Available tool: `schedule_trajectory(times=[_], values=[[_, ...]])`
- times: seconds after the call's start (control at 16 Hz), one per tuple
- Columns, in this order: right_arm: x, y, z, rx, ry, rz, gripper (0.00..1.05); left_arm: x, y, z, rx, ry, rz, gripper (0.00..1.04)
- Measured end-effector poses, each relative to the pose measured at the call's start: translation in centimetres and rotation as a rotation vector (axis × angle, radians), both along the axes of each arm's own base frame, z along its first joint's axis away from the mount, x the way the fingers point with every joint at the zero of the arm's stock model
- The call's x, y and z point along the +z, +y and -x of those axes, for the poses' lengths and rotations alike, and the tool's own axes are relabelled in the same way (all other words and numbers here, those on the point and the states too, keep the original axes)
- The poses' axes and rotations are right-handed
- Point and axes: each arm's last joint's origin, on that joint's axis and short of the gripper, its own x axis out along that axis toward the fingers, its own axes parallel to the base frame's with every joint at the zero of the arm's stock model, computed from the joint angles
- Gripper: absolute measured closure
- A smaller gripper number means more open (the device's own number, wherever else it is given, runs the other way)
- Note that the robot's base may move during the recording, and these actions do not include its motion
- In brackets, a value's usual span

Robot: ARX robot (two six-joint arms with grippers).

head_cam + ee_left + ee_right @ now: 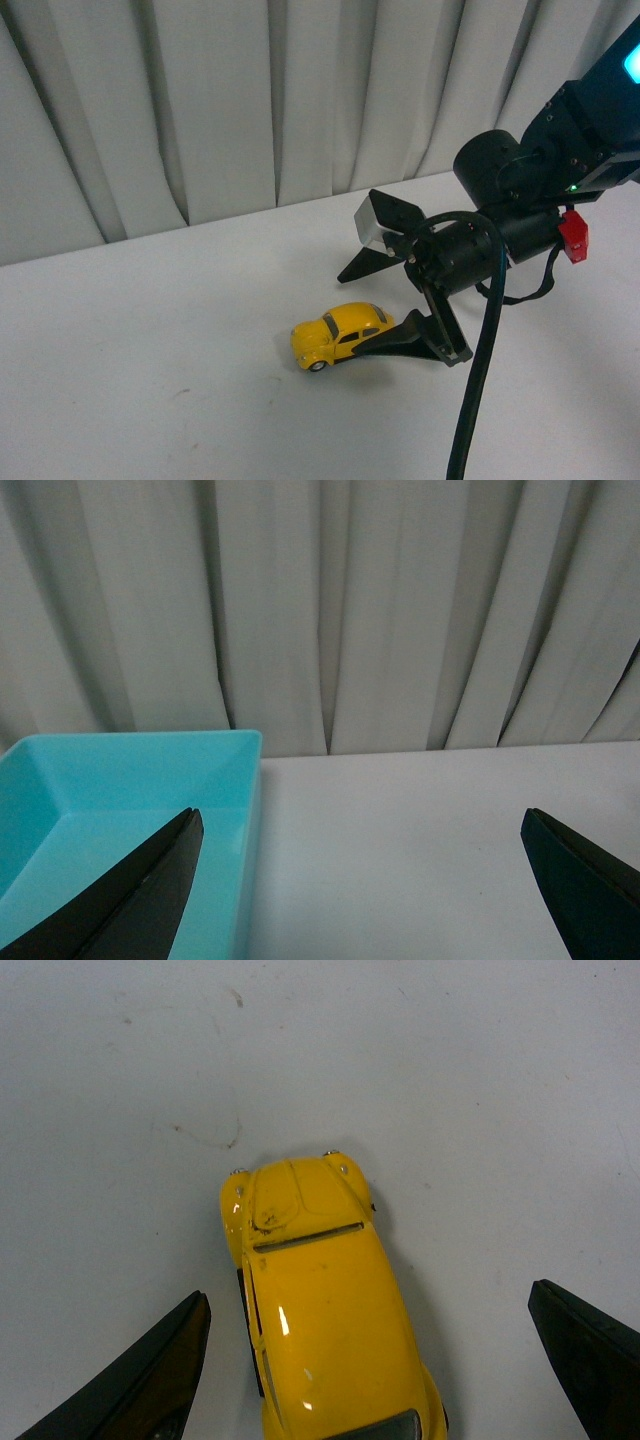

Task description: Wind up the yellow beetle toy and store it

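The yellow beetle toy [338, 335] stands on its wheels on the white table [150, 330]. My right gripper [348, 316] is low over it and open, one finger on each side of the car. In the right wrist view the toy [320, 1310] lies lengthwise between the spread fingers of the right gripper [367, 1290], closer to one finger, and neither finger touches it. My left gripper [361, 813] is open with nothing between its fingers, hovering over bare table beside a bin. The front view does not show the left arm.
A turquoise open bin [140, 737] sits by one finger of the left gripper, close to the pale curtain [330, 610] at the table's back edge. The right arm's black cable [480, 380] hangs down in front.
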Motion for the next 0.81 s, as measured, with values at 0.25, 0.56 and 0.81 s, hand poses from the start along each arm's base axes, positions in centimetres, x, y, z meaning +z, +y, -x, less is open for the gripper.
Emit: schedule_trajectory(times=[0.25,0.56,0.81], values=[[0.1,0.5,-0.4,0.012,-0.011,0.01,0.07,0.0,0.0,0.0,0.0,0.0,0.0,0.07],[-0.7,1.5,-0.4,0.033,0.014,0.022,0.07,0.0,0.0,0.0,0.0,0.0,0.0,0.07],[-0.8,1.5,-0.4,0.029,0.017,0.029,0.51,0.0,0.0,0.0,0.0,0.0,0.0,0.07]])
